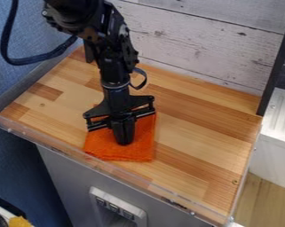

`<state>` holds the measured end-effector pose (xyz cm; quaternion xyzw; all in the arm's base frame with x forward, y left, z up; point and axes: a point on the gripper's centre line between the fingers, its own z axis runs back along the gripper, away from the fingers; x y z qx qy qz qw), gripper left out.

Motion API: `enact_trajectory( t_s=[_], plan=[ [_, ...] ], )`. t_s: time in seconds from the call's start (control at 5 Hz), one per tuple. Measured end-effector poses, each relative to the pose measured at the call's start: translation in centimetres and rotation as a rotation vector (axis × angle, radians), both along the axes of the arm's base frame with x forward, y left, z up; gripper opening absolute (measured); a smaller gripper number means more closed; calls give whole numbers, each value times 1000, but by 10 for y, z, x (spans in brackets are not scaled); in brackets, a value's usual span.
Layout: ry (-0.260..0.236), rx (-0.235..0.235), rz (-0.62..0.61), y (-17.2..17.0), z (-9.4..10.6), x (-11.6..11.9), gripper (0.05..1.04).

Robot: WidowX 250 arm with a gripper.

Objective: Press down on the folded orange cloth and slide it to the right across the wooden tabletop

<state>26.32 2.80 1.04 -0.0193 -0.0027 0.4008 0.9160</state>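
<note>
Claw (124, 141) closed, tips down at the orange cloth (143, 148).

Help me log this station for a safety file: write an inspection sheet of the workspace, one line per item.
Surface: wooden worktop in light and brown strips, with a clear plastic lip at the front.
Job's things: orange cloth lying flat, under the pincer's tip and out to both sides of it in view.
Clutter: nothing seen on the worktop.
Pincer: black pincer pointing down over the cloth, fingers together; whether they pinch fabric cannot be told.
Cables: thick black cable looping at upper left; small loop beside the arm.
Surroundings: whitewashed plank wall behind, blue wall left, grey cabinet front with a white switch panel below.
</note>
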Motion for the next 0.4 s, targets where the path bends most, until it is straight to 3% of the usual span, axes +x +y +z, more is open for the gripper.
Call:
enact_trajectory(
  t_s=[0.4],
  plan=[
    [-21,20,-190,-23,-1,16,58]
  ],
)
